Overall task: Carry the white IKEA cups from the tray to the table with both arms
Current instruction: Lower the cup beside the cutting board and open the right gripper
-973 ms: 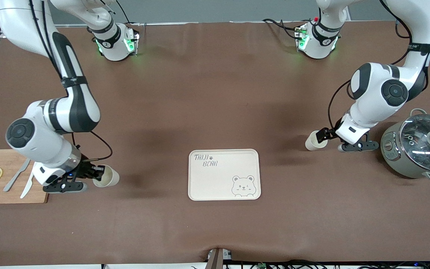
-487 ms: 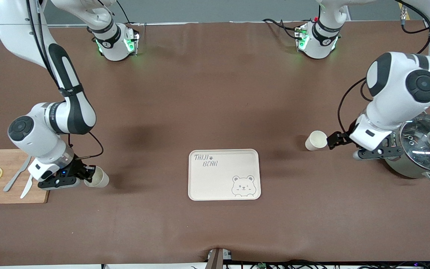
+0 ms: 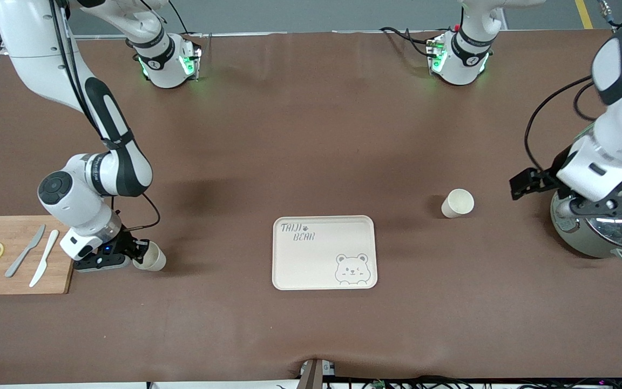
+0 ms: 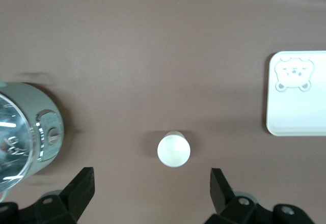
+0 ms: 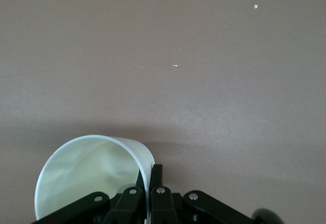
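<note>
One white cup [image 3: 457,203] stands upright on the brown table between the bear tray [image 3: 324,252] and the grey pot [image 3: 602,227]. It shows from above in the left wrist view [image 4: 173,149]. My left gripper [image 3: 521,182] is open and empty, up in the air beside the pot, clear of that cup. My right gripper [image 3: 139,253] is shut on the rim of the second white cup [image 3: 151,258], held tilted low over the table beside the cutting board. In the right wrist view the fingers [image 5: 155,180] pinch that cup's wall [image 5: 91,170].
A wooden cutting board [image 3: 17,259] with two knives and lemon slices lies at the right arm's end. The glass-lidded grey pot sits at the left arm's end, also in the left wrist view [image 4: 25,127]. The bear tray [image 4: 298,94] holds nothing.
My left gripper rose away from the cup toward the pot; the cup stays standing. My right gripper lowered its cup toward the table beside the board.
</note>
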`<state>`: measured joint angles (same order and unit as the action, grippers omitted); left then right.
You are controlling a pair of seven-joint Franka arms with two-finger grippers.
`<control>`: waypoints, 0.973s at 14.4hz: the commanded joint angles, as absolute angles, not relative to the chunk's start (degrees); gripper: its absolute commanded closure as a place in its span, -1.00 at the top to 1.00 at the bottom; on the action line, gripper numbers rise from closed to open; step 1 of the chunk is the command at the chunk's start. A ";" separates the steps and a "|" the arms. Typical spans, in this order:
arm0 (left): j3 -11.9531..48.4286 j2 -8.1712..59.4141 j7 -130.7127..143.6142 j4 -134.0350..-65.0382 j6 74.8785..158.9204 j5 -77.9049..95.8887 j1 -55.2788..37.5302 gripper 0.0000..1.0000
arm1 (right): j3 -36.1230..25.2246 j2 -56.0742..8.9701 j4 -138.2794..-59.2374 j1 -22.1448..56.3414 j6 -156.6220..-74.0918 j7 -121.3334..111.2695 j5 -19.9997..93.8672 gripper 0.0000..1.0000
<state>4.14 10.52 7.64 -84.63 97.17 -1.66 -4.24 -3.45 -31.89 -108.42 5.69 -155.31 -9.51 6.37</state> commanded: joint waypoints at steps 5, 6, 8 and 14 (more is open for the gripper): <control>-0.88 7.30 3.61 -80.60 88.69 0.61 -9.22 1.00 | -2.20 -32.87 -108.72 4.92 -157.41 -11.07 7.73 -1.00; -0.97 6.69 3.34 -80.60 87.72 0.53 -9.49 1.00 | -2.20 -32.87 -108.72 4.92 -157.59 -11.07 7.73 -1.00; -1.14 5.71 2.38 -80.86 87.45 0.62 -9.23 1.00 | -2.20 -33.22 -108.72 4.92 -157.76 -11.07 7.73 -1.00; -0.70 5.54 2.46 -80.77 86.04 0.09 -8.61 1.00 | -2.20 -33.14 -108.11 4.75 -156.98 -10.99 7.65 1.00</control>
